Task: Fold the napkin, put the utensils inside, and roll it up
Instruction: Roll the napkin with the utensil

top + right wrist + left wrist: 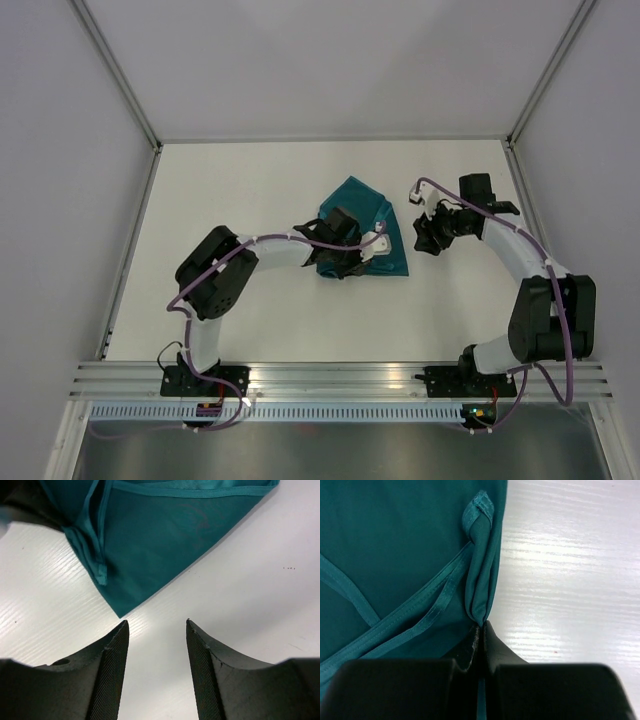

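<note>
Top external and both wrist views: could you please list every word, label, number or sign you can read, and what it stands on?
None readable: the napkin, the table, the left hand and the right hand show no lettering in any view.

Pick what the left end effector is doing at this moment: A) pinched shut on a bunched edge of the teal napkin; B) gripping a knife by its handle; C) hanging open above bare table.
A: the left wrist view shows the left end effector closed, with a fold of the napkin running into its tips.
</note>
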Controlling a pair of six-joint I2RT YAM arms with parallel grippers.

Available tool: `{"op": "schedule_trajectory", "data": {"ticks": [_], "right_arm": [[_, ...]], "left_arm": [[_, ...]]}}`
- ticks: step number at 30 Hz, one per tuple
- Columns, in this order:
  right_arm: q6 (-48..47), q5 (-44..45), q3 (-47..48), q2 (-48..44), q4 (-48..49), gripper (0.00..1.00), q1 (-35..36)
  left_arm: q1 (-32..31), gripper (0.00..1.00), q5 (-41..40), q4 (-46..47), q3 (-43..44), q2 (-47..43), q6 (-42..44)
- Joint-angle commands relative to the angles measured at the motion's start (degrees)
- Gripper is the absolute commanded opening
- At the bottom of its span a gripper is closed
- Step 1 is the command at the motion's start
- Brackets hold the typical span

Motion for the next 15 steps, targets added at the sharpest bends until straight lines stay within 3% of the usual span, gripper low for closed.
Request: {"op": "schedule_trajectory", "data": {"ticks": [1,9,15], "right_arm": [[-5.88,-5.09,-3.57,-6.47,1.99,0.56,-0.18],[-11.95,-10.37,-11.3,-13.87,4.09,0.59,1.05],[-9.4,-3.08,-16.93,-18.01,13.41,0.62,12.71]], "left_arm": [[3.66,0.02,9.92,-2.73,1.54,-1.35,-8.44],[8.77,0.02,22.66,-5.54,4.88,1.02,-15.82],[9.12,0.02,24.7,-10.81,9.98,3.75,-16.53]]}}
